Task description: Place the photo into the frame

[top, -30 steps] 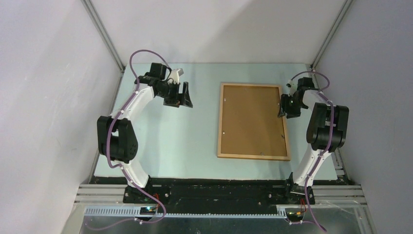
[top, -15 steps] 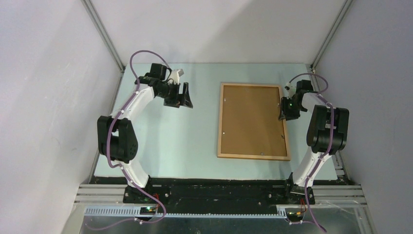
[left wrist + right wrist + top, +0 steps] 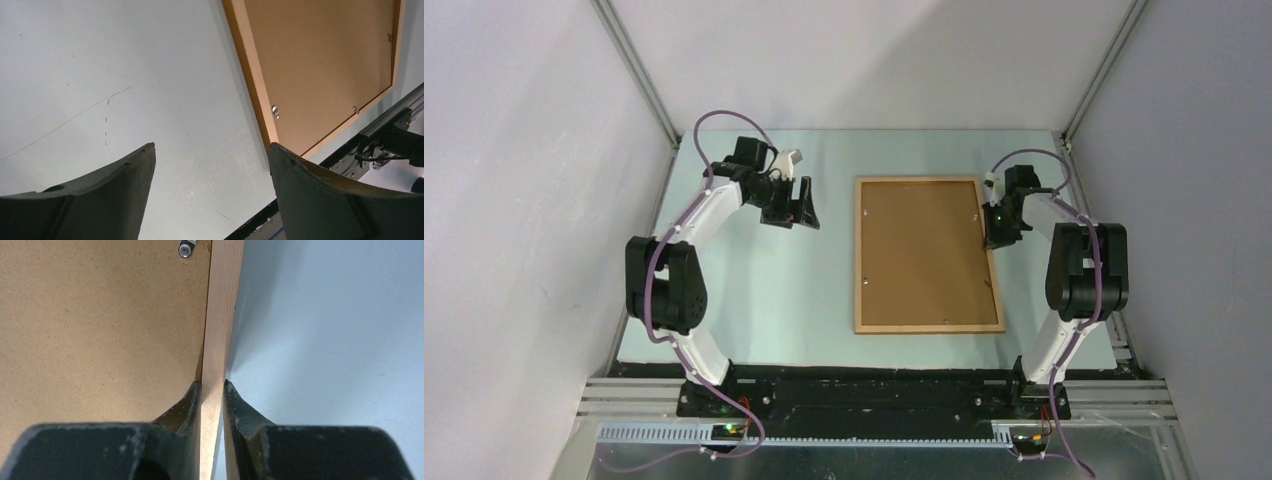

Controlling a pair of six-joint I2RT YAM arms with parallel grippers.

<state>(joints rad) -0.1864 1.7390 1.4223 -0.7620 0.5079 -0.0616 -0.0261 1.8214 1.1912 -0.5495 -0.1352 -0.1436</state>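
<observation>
The frame (image 3: 858, 255), thin light wood, lies face down on the table, right of centre, with the brown backing board (image 3: 927, 252) filling it. My right gripper (image 3: 992, 222) is shut on the frame's right moulding near its middle. In the right wrist view the gripper (image 3: 212, 382) has one finger on each side of the moulding (image 3: 222, 305), beside the board (image 3: 100, 325). My left gripper (image 3: 806, 205) is open and empty above bare table, left of the frame. In the left wrist view it (image 3: 211, 146) has the frame (image 3: 250, 75) to its right. The photo is hidden or out of view.
Small metal clips (image 3: 275, 111) hold the board in the frame; one shows in the right wrist view (image 3: 186, 248). Grey walls close in the table on the left, back and right. A black rail (image 3: 874, 385) runs along the near edge.
The frame has slid left and turned square to the table with my right gripper shut on its right edge. The left gripper shifted only slightly.
</observation>
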